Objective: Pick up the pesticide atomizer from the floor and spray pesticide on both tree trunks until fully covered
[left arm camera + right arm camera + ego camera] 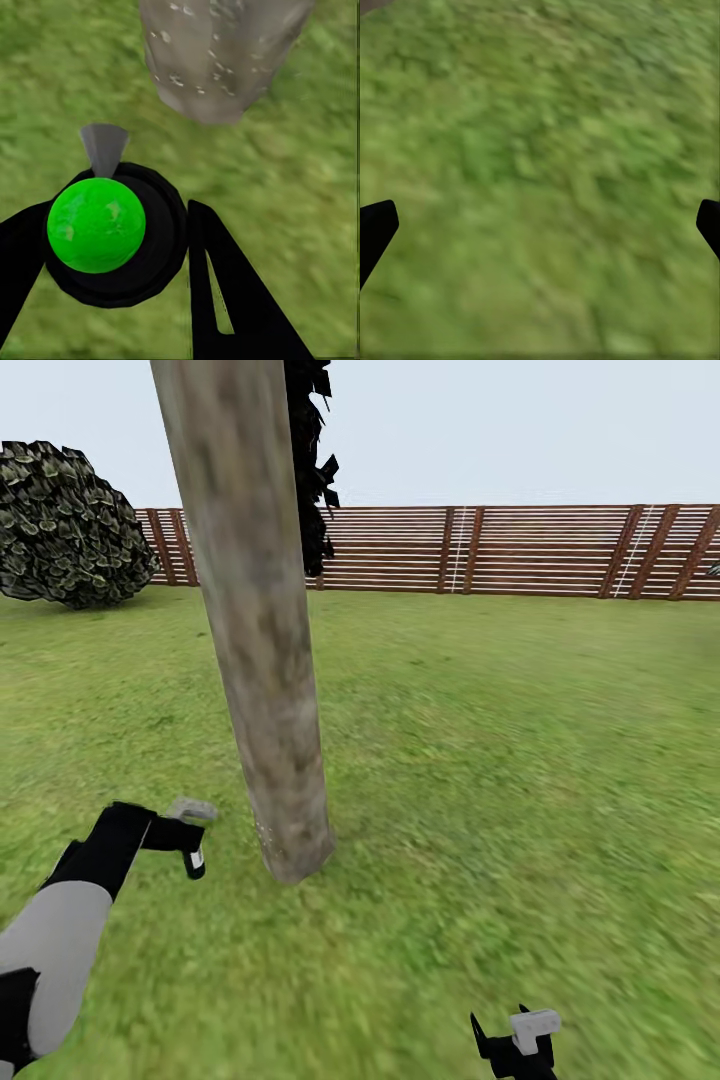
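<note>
**Q:** Green grass everywhere, so where is the tree?

**A:** Straight ahead in the head view. Its tree trunk (262, 660), mottled beige-grey, rises from the lawn (500, 760) and leans slightly. A brown slatted fence (520, 550) runs behind it, with a dark leafy bush (65, 525) at the far left.

**Q:** And the sprayer?

**A:** The left gripper (190, 840) is clamped on the pesticide atomizer (112, 232). In the left wrist view the atomizer is a black round body with a bright green top and a grey nozzle, held between the black fingers (232, 300). The trunk's base (217, 60) stands near, beyond the nozzle.

**Q:** The other arm?

**A:** The right gripper (520, 1045) hangs low over bare grass, its fingertips (375, 229) spread wide apart, holding nothing.
</note>
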You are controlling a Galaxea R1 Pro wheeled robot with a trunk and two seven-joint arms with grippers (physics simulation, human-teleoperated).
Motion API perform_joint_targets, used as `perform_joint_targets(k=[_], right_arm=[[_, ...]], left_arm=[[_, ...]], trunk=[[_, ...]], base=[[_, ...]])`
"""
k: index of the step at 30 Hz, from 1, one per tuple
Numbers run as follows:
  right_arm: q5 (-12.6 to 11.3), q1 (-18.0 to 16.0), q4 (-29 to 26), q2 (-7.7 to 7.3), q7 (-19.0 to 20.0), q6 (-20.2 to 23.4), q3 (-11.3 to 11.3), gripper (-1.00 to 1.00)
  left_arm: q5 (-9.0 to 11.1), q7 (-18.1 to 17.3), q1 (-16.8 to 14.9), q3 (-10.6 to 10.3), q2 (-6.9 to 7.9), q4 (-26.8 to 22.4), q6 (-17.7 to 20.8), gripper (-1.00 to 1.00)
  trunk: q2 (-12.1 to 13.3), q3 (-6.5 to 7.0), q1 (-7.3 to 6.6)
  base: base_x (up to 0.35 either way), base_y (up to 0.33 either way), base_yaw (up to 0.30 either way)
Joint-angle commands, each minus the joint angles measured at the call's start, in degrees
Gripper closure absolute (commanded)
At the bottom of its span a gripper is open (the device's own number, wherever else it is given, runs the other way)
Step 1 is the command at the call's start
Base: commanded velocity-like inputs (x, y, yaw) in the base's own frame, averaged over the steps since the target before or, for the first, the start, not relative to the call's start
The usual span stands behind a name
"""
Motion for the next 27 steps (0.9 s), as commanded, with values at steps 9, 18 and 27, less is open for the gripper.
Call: perform_joint_targets(k=[9, 18, 27], right_arm=[[0.10, -0.02, 0.02, 0.00, 0.50, -0.16, -0.49, -1.00], [0.10, -0.04, 0.11, 0.09, 0.50, -0.21, -0.41, -1.00], [0.10, -0.04, 0.11, 0.09, 0.50, -0.20, -0.41, -1.00]], left_arm=[[-0.40, -0.69, -0.02, 0.21, -2.62, -0.69, 0.11, 1.00], [-0.41, -0.69, -0.80, -0.04, -3.26, -0.63, 0.34, 1.00], [-0.65, -0.66, -5.80, -1.00, -2.10, -1.40, 4.69, 1.00]], trunk=[[-0.02, -0.05, -0.01], [-0.02, -0.05, -0.01], [-0.02, -0.05, -0.01]], base=[[-0.123, 0.000, 0.000], [-0.174, 0.000, 0.000], [-0.001, 0.000, 0.000]])
